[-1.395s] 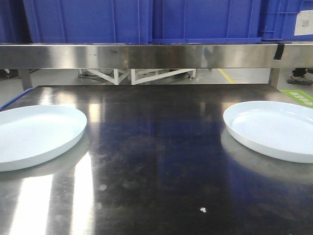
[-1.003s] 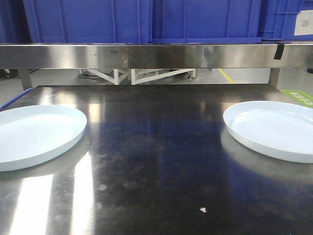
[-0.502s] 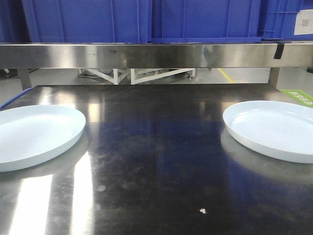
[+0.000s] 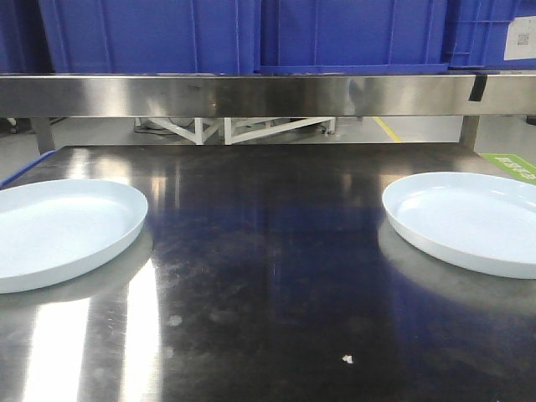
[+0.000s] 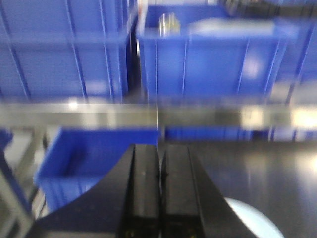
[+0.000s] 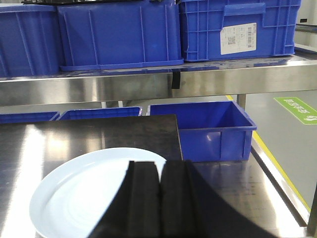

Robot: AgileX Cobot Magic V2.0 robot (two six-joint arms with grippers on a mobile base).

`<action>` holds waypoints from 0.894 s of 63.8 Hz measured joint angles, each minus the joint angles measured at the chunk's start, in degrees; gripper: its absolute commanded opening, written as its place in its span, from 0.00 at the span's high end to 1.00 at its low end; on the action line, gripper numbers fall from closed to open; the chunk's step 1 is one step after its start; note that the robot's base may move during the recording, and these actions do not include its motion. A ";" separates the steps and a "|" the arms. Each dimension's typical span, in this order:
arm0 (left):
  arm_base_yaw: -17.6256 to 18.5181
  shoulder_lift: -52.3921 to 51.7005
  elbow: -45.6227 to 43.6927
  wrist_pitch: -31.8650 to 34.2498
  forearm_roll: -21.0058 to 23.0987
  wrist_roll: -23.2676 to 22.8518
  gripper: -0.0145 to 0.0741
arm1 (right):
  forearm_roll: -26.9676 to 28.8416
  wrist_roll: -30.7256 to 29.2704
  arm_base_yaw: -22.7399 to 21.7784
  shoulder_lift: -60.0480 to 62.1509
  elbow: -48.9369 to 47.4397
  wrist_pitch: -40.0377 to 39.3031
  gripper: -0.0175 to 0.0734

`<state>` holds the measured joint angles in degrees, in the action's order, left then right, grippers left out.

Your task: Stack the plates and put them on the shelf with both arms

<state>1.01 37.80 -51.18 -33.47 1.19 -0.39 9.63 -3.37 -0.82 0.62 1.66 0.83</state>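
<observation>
L gripper (image 5: pixel 159 186) & R gripper (image 6: pixel 159 198) both closed, empty. We'd open R first, slide under rim of mid-right plate (image 4: pixel 465 219), keep level.

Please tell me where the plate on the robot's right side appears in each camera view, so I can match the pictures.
Front view: the right plate sits at the right edge, cut by the frame.
Left wrist view: absent; the white sliver at the bottom is probably the other plate.
Right wrist view: the right plate is lower left, partly behind the right gripper.
Shared landmark: the shelf carrying blue crates.
</observation>
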 measured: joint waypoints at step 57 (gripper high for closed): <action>0.00 46.15 -12.61 -22.19 10.06 4.80 0.24 | 0.00 0.00 0.00 0.00 0.00 0.00 0.74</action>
<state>1.01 83.95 -63.79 -55.66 11.25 4.41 9.63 -3.37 -0.82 0.62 1.66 0.83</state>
